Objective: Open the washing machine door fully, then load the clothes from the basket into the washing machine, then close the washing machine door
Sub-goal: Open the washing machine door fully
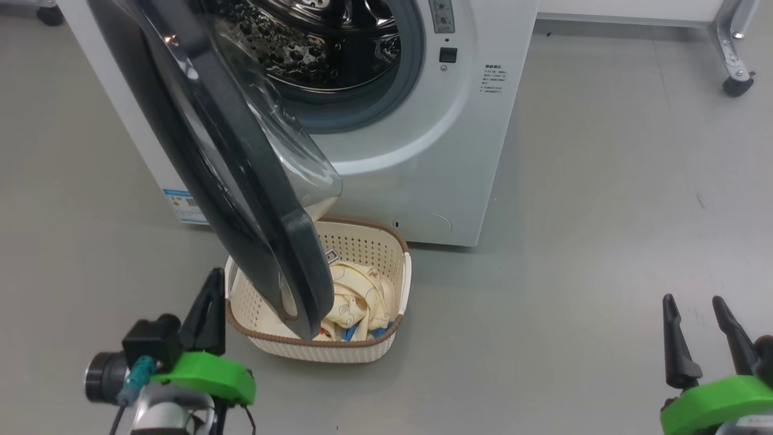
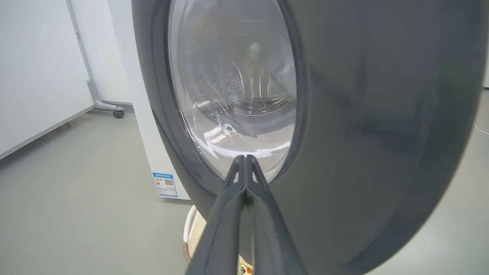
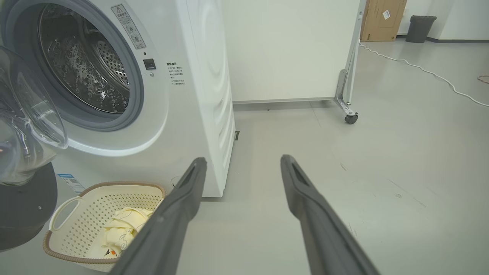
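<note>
One washing machine [image 1: 423, 181]; one round door [image 1: 241, 181] on it; one basket [image 1: 314, 349]; the clothes [image 1: 356, 296] in it are bunched up, too tangled to count; two grippers, the left gripper [image 1: 212, 284] and the right gripper [image 1: 693, 300]; one blue label [image 1: 181, 205]; one dark bin [image 3: 420, 28]; one brown box [image 3: 383, 19].

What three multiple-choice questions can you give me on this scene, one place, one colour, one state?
1. Where is the basket? A. on a table B. on the floor before the washer C. atop the washer
2. Its rim colour? A. brown B. red C. green
3. Left end effector and right end effector? A. both open B. both shut C. shut, open
B: it sits on floor at the washer's front. A: a brown band tops it. C: left fingers meet, right fingers stand apart.
</note>
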You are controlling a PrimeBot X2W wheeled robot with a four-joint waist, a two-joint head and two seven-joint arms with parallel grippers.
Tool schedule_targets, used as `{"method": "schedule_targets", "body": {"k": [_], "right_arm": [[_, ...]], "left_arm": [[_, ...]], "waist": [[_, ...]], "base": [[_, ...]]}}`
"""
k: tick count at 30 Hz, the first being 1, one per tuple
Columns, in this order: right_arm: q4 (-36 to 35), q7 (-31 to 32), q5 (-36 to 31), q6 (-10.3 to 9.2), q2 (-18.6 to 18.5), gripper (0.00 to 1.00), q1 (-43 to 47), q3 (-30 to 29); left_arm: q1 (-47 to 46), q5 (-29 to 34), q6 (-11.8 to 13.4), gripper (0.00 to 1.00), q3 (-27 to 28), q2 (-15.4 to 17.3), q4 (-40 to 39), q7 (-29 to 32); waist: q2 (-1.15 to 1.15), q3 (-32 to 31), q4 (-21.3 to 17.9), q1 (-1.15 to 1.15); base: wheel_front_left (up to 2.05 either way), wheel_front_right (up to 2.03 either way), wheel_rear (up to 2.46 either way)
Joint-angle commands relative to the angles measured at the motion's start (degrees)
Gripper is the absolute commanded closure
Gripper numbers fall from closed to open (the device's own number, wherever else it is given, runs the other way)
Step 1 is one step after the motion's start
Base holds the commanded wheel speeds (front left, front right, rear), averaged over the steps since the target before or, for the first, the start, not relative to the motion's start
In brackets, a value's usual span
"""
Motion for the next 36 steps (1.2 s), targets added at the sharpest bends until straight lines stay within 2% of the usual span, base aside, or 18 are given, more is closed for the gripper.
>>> {"method": "schedule_targets", "body": {"k": [1, 7, 13, 17, 21, 29, 36], "right_arm": [[-1.9, -0.3, 0.2, -0.04, -0.9, 0.00, -1.0, 1.0], [-1.9, -0.2, 0.2, -0.04, -0.9, 0.00, -1.1, 0.7], [-2.1, -0.1, 0.0, -0.04, -0.9, 0.00, -1.3, 0.8], [-1.5, -0.3, -0.1, -0.04, -0.9, 0.00, -1.3, 1.0], [-1.3, -0.3, -0.2, -0.04, -0.9, 0.00, -1.5, 1.4], [-1.4, -0.2, -0.1, -0.04, -0.9, 0.00, -2.2, 2.4], [-1.2, -0.4, 0.1, -0.04, -0.9, 0.00, -2.8, 3.1]], "left_arm": [[-3.8, 0.4, 0.9, 1.00, 3.0, 1.9, -3.2, 0.2], [-6.1, 1.5, 3.9, 1.00, 5.2, 4.6, -12.5, 2.3], [-6.7, 3.1, 5.9, 1.00, 4.7, 5.4, -27.7, 6.6], [-6.5, 4.0, 5.3, 1.00, 1.3, 4.9, -37.2, 10.4], [-6.0, 2.4, 3.6, 1.00, -3.7, 2.8, -43.3, 14.0], [-4.3, -2.4, 1.1, 1.00, -11.8, -1.0, -43.8, 18.0], [-3.7, -5.8, 1.7, 1.00, -14.3, -2.9, -36.1, 17.3]], "waist": [[0.00, -0.1, 0.1, 0.00], [0.00, -0.2, 0.2, 0.00], [0.00, -0.3, -0.1, 0.00], [0.00, -0.3, -0.4, 0.00], [0.00, 0.0, -0.7, 0.00], [0.00, 0.8, -1.7, 0.00], [0.00, 2.0, -2.7, 0.00]], "base": [[0.00, 0.00, 0.00], [0.00, 0.00, 0.00], [0.00, 0.00, 0.00], [0.00, 0.00, 0.00], [0.00, 0.00, 0.00], [0.00, 0.00, 0.00], [0.00, 0.00, 0.00]]}}
